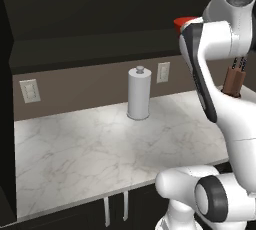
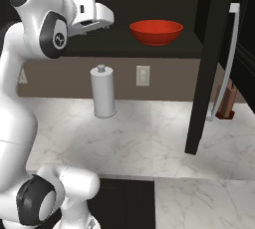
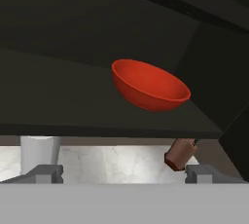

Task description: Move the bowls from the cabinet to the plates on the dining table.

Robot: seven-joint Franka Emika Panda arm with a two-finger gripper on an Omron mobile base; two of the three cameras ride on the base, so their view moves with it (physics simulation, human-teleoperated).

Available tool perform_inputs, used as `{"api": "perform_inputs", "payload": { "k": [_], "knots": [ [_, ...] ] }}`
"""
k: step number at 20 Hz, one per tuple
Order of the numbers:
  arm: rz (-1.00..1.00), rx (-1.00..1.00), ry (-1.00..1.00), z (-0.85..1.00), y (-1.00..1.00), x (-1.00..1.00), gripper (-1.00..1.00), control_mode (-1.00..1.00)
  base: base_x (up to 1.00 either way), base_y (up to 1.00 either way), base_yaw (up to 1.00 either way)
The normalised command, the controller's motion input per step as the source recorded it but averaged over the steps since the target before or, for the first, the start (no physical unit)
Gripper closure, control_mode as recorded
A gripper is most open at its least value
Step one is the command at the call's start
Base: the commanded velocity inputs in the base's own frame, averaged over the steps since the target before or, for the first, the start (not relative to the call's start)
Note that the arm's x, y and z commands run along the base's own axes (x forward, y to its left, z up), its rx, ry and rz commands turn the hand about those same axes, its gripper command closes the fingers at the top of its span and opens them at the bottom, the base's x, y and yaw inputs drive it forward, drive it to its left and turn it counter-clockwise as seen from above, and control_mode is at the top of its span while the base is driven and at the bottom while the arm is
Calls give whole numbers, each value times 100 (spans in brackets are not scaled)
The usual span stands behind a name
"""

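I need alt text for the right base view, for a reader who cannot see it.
A glossy red bowl sits on the shelf of an open near-black cabinet, with the open gripper level with it to its left. Below, a marble counter holds a paper towel roll and a brown knife block.

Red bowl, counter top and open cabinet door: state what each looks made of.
Red bowl: glossy, probably glazed ceramic or plastic; soft sheen along its rim.
Counter top: polished marble look, white with grey veins.
Cabinet door: near-black with a matte finish, likely painted wood; its long bar handle looks like brushed silver metal.
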Motion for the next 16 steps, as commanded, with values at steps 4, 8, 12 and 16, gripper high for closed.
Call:
{"api": "perform_inputs", "payload": {
  "k": [4,8,12,16],
  "knots": [
    [5,0,-11,-3,-8,19,-100,-100,0,0,0],
    [5,0,-1,0,-15,27,-100,-100,0,0,0],
    [5,0,0,1,-10,27,-100,-100,0,0,0],
    [0,0,3,5,-3,24,-100,-100,0,0,0]
  ]
}}
